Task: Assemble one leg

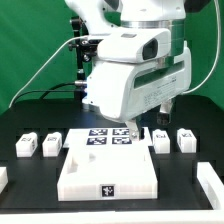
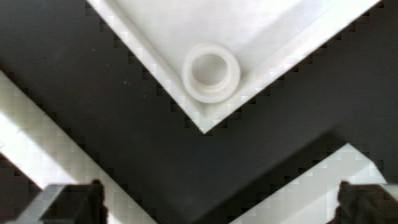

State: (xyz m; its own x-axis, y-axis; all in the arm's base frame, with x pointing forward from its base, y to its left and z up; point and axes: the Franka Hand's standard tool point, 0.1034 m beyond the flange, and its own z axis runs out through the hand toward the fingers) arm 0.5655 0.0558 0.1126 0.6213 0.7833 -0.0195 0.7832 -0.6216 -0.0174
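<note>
Hovering claw [image 1: 130, 129] over slab [image 1: 85, 170] corner | leg [image 1: 160, 138] near, ext-view right

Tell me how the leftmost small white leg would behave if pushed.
The leg is blocky with flat faces, so it probably won't roll. It looks small and rigid, likely light, so it may slide or twist on the black table.

Green screen [image 1: 28, 50] as backdrop, flat and plain, visible at 9 and 3 o'clock in the exterior view; walls and floor behind it hidden. Table [image 1: 30, 185] has a matte black top, spans from 8 through 6 to 4 o'clock. Light even and diffuse, shadows soft, faint sheen on the black. Wrist view: same black table top, plain and dark.
</note>
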